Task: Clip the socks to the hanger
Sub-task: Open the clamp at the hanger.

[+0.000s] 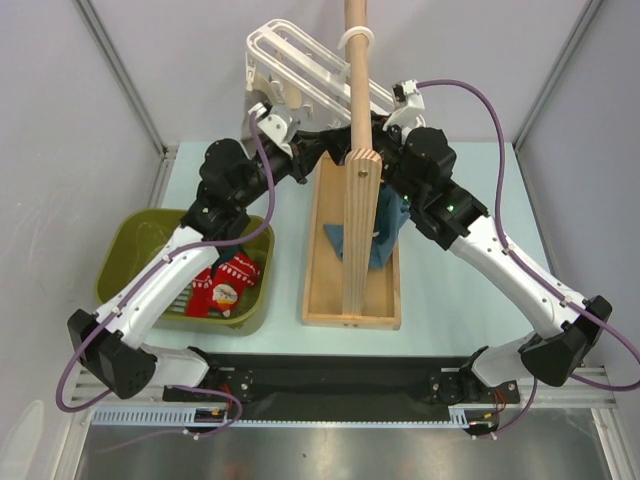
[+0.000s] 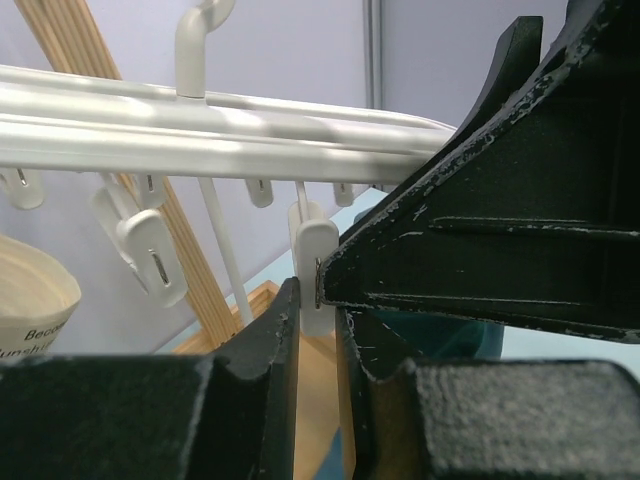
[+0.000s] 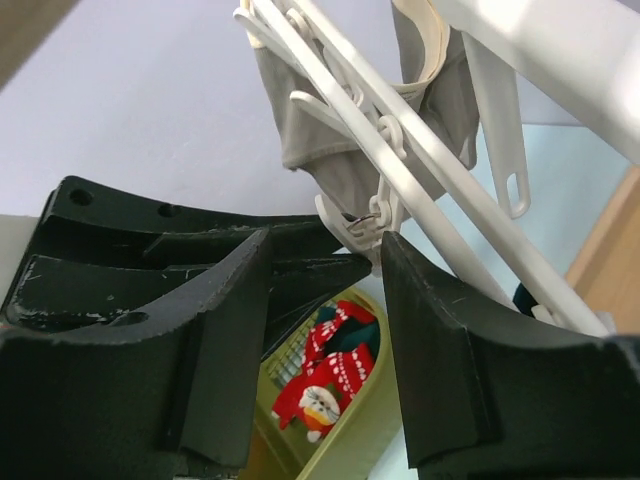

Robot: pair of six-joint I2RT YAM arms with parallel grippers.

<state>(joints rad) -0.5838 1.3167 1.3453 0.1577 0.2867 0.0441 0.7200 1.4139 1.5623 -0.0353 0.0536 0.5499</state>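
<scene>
The white slatted hanger hangs by its hook on the wooden pole. My left gripper is raised under it, and in the left wrist view its jaws pinch the lower end of a white clip peg. My right gripper faces it from the other side; it is open and empty, with the same peg just above its fingertips. Red patterned socks and a dark teal one lie in the green basket, also seen in the right wrist view.
The olive-green basket stands at the left. The wooden pole rises from a wooden tray base with a blue garment in it. A grey-beige sock hangs on the hanger. The two grippers are very close together.
</scene>
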